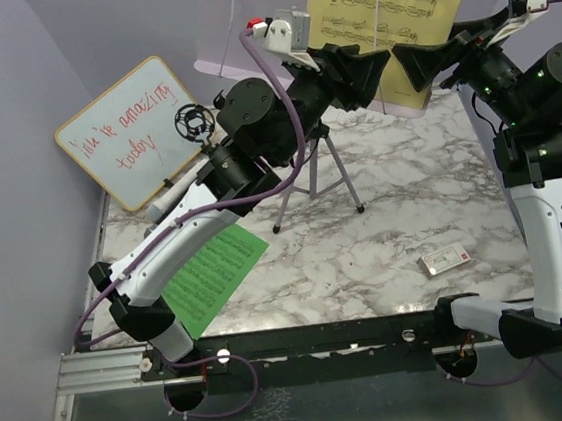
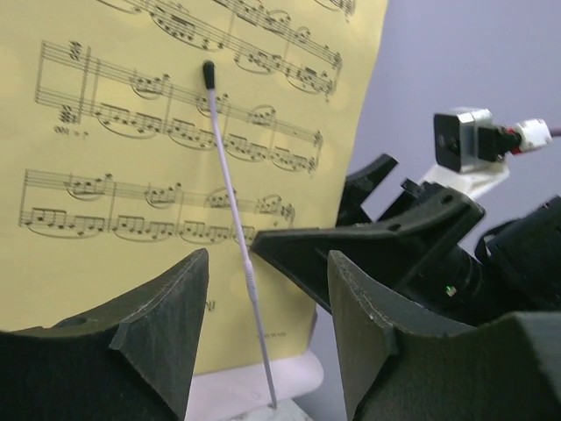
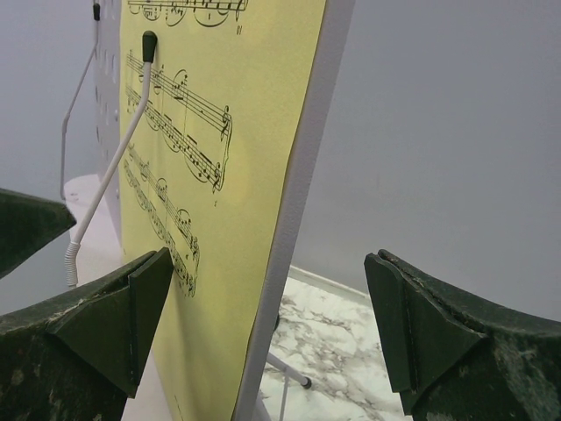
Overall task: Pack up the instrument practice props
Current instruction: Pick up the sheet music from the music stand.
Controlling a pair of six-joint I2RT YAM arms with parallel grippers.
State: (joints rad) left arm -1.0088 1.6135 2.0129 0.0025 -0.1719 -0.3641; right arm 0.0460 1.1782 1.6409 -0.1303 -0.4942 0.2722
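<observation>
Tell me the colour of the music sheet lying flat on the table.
The music sheet is green; top external view shows it best.

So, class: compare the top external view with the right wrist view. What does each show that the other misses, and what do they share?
Only the top view: the whiteboard, the green music sheet and the small white device.
Only the right wrist view: the rack edge-on between the fingers of the open right hand, and the coil at the foot of the holder wire.
Both: the yellow music sheet with that black-tipped wire across it, and the tripod's legs.
</observation>
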